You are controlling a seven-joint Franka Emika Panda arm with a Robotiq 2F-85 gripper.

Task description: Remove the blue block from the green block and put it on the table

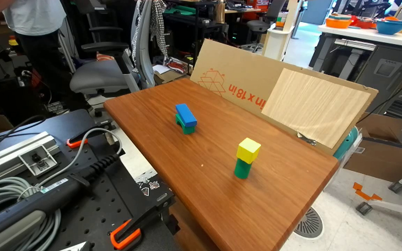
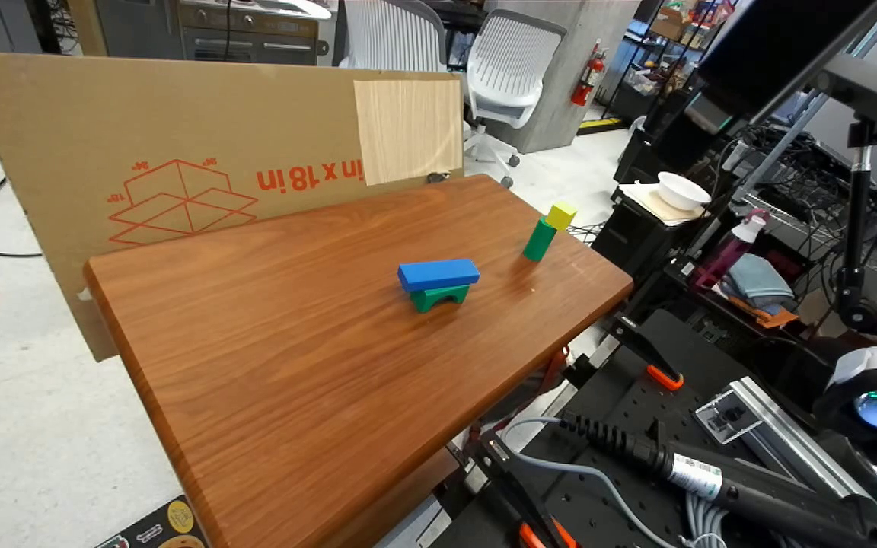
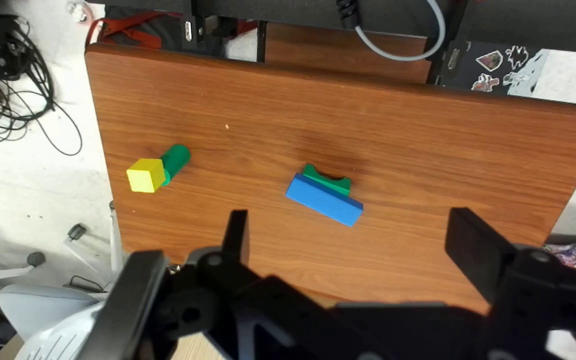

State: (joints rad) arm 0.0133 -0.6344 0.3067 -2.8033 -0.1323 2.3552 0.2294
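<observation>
The blue block [image 1: 186,115] is a bright oblong bar lying flat on top of the green block [image 1: 188,130], a small arch-shaped piece standing on the reddish-brown wooden table [image 1: 201,195]. In an exterior view the blue block [image 2: 438,274] overhangs both ends of the green block [image 2: 438,297]. In the wrist view the blue block [image 3: 324,200] partly covers the green block [image 3: 328,181]. My gripper [image 3: 349,215] is open and empty, its two black fingers wide apart, high above the table. The blocks show between and beyond the fingertips. The gripper does not show clearly in either exterior view.
A yellow cube [image 1: 248,150] sits on a green cylinder [image 1: 243,168] elsewhere on the table. A cardboard sheet [image 2: 180,137] with a pale wood panel [image 2: 412,129] stands along one long edge. A black bench [image 1: 99,209] with cables and clamps adjoins the opposite edge.
</observation>
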